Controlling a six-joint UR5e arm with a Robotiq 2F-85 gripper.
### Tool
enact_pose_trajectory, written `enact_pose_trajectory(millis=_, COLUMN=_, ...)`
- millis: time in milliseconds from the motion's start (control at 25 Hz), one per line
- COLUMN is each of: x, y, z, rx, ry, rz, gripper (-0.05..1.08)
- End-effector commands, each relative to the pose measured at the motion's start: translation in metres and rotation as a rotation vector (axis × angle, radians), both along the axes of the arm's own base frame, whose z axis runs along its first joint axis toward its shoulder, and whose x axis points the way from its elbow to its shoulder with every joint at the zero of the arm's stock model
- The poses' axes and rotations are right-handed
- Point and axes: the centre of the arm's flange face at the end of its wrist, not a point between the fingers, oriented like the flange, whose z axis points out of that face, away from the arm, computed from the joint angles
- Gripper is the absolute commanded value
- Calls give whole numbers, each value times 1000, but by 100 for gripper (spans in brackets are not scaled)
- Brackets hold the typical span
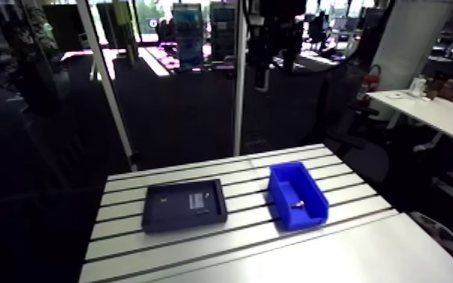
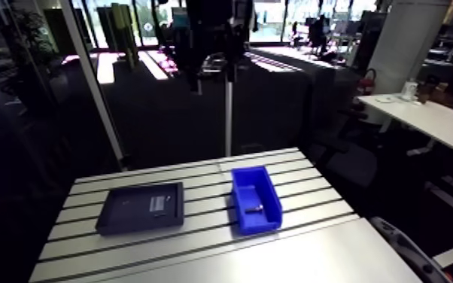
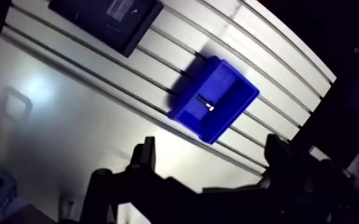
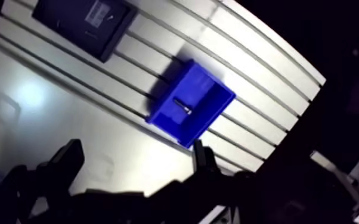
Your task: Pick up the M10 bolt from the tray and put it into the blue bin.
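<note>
We see the M10 bolt [image 3: 207, 107] lying on the floor of the blue bin [image 3: 189, 113], roughly in the middle of the bin and clear of its walls, with a bright glint at one end. The bin stands on the slotted aluminium table [image 1: 199, 248], its long side running across the table's slots. Beside it, apart and not touching, sits the dark tray [image 1: 173, 214], which is low-walled and square, with a pale label [image 1: 199, 201] on its floor; we cannot make out any other parts in it. In the wrist view the gripper [image 3: 211, 144] hangs well above the table, and the bin with the bolt lies ahead of it, in line with the gap between its fingers [image 3: 146, 156]. We find the jaws spread wide with nothing between them. In the arm view the wrist comes down from the top edge, high over the far side of the table.
</note>
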Motion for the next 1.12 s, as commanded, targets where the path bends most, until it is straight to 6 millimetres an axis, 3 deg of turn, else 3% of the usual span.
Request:
enact_pose_trajectory(millis=40, x=11, y=-19, z=41, rx=-66, ry=47, rz=-542, gripper=1)
enact_pose_trajectory(millis=320, x=34, y=-29, z=32, rx=-57, ry=17, rz=-589, gripper=1)
enact_pose_trajectory(millis=600, x=34, y=-63, z=32, rx=-9, ry=14, rz=-515, gripper=1)
enact_pose_trajectory(millis=1120, x=29, y=-74, z=19, rx=1, ry=-11, rz=-507, gripper=1)
